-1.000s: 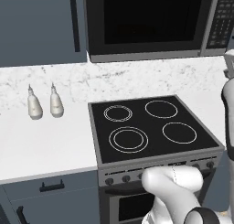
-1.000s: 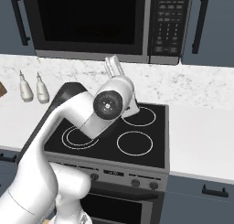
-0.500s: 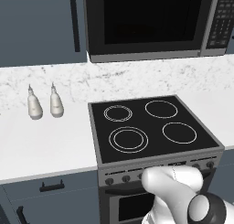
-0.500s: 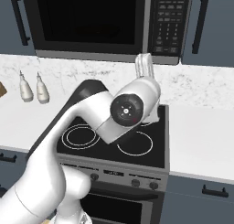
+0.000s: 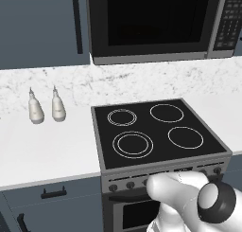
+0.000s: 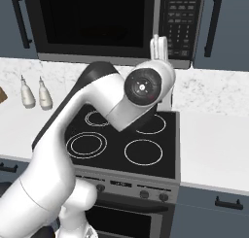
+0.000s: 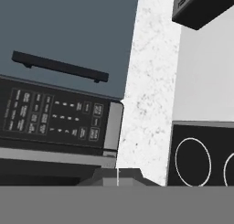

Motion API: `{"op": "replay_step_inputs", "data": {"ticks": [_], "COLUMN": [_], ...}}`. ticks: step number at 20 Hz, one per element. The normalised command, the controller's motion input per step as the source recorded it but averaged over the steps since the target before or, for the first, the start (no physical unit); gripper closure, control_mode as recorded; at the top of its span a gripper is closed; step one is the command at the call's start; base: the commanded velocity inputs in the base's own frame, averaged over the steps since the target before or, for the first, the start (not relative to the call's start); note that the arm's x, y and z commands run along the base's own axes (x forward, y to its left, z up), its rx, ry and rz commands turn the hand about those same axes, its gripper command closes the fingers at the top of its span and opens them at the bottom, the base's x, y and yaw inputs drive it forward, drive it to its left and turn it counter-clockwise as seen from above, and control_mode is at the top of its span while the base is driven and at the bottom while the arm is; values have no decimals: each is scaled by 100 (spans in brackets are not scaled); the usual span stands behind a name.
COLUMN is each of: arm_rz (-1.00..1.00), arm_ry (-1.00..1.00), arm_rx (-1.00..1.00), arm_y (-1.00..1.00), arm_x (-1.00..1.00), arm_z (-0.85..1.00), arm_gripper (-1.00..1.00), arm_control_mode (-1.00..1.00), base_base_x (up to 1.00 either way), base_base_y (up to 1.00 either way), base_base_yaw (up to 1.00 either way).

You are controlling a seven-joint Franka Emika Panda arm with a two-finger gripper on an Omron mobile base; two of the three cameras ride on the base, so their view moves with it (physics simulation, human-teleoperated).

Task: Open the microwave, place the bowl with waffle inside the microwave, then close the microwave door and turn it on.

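The microwave (image 6: 104,23) fills the top of the right base view, its microwave door (image 6: 92,21) shut. The gripper (image 6: 159,43), pinched closed and empty, sits top centre near the keypad (image 6: 182,21). Judging by that, it could brush a button instead of catching the door.

So the hand cam is rolled sideways here. The microwave (image 7: 55,127) sits at the lower left, and what you mostly get of it is the keypad strip (image 7: 50,118) with rows of small pale buttons. Right above the microwave in frame is a blue-grey cabinet door (image 7: 68,31) with a black bar handle (image 7: 59,66). Beside the microwave runs a strip of white speckled marble wall (image 7: 151,81), then plain pale counter (image 7: 203,77). Past that, at the lower right, a corner of the black stovetop (image 7: 201,159) with two white burner rings (image 7: 193,161). A dark boxy thing (image 7: 199,6) pokes in at the top right, can't tell what it is.
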Motion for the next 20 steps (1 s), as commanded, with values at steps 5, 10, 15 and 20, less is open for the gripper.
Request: {"op": "replay_step_inputs", "data": {"ticks": [5,10,15,20], "arm_rz": [0,0,0,7], "arm_ry": [-9,-11,-1,0], "arm_rx": [0,0,2,3], "arm_y": [15,10,0,0], "arm_x": [34,36,30,19], "arm_z": [0,3,9,2], "arm_gripper": [100,100,100,100], "arm_control_mode": [-100,-100,-100,-100], "base_base_x": [0,0,0,0], "base_base_y": [0,0,0,0], "base_base_yaw": [0,0,0,0]}}
